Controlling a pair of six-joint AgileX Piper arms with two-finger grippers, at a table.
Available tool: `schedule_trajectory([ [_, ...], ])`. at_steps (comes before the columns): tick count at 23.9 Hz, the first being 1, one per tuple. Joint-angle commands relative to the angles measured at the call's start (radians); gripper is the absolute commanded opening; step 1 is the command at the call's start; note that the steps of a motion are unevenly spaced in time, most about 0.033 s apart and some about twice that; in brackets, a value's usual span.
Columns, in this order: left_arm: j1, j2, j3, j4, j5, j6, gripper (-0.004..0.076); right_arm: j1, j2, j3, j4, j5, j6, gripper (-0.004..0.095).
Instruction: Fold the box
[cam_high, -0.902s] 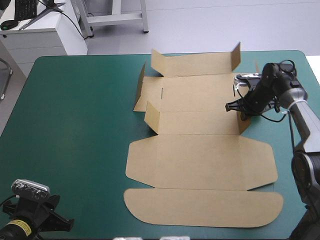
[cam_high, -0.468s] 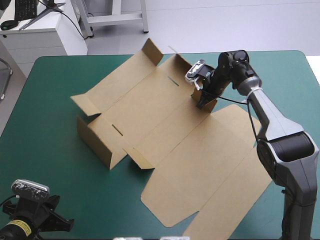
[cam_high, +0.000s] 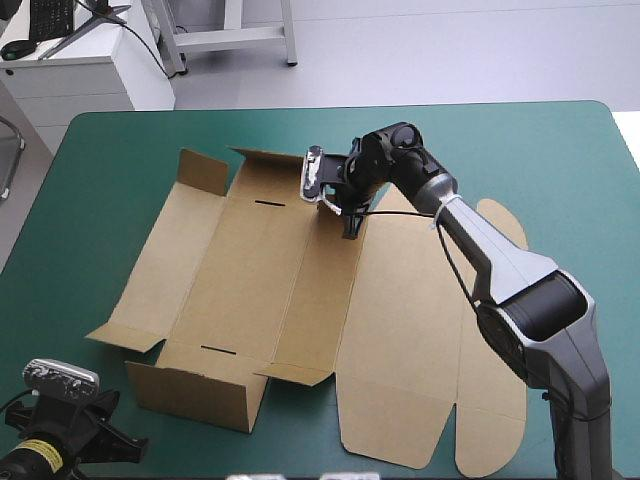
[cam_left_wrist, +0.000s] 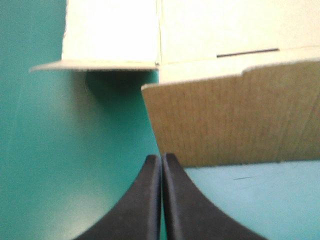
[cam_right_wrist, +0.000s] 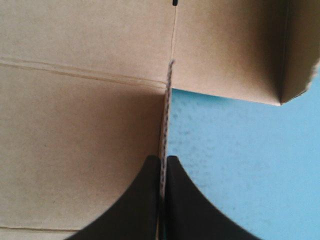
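Observation:
The brown box (cam_high: 270, 290) lies as a cut sheet across the middle of the table, its long lid (cam_high: 490, 330) toward the right. A short wall (cam_high: 195, 392) stands raised at the near left. At the far middle my right gripper (cam_high: 347, 222) is shut on a small upright flap; in the right wrist view that flap's edge (cam_right_wrist: 166, 100) runs up from between the black fingers (cam_right_wrist: 145, 200). My left gripper (cam_left_wrist: 161, 159) is shut on nothing at the near left corner, just short of the raised wall (cam_left_wrist: 235, 120).
Teal-green cover (cam_high: 560, 150) shows around the box, widest at the far right and along the left side. A white desk (cam_high: 80, 70) stands beyond the table's far left corner. The right arm (cam_high: 500, 260) reaches across the lid.
The right gripper has swung from the table's right side to the far middle, dragging the box with it and turning the sheet round. The left arm has stayed still.

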Motion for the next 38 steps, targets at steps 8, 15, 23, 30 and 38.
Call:
schedule_trajectory([
  [8,-0.004,0.013,-0.025,0.003,-0.057,-0.001,-0.0010,0.063,-0.061,-0.035,0.159,-0.016,-0.130,-0.0019],
  [15,-0.004,0.013,-0.025,0.003,-0.057,-0.001,-0.0010,0.063,-0.061,-0.035,0.168,0.007,-0.117,0.0072],
  [23,-0.004,0.013,-0.025,0.003,-0.057,-0.001,-0.0010,0.058,-0.143,-0.035,-0.081,0.055,0.052,0.0349],
  [30,-0.004,0.013,-0.025,0.003,-0.057,-0.001,-0.0010,-0.085,-0.320,-0.035,-0.268,0.070,0.323,0.0219],
  [38,-0.004,0.013,-0.025,0.003,-0.057,-0.001,-0.0010,-0.386,-0.497,0.035,-0.115,0.181,0.472,0.0018],
])
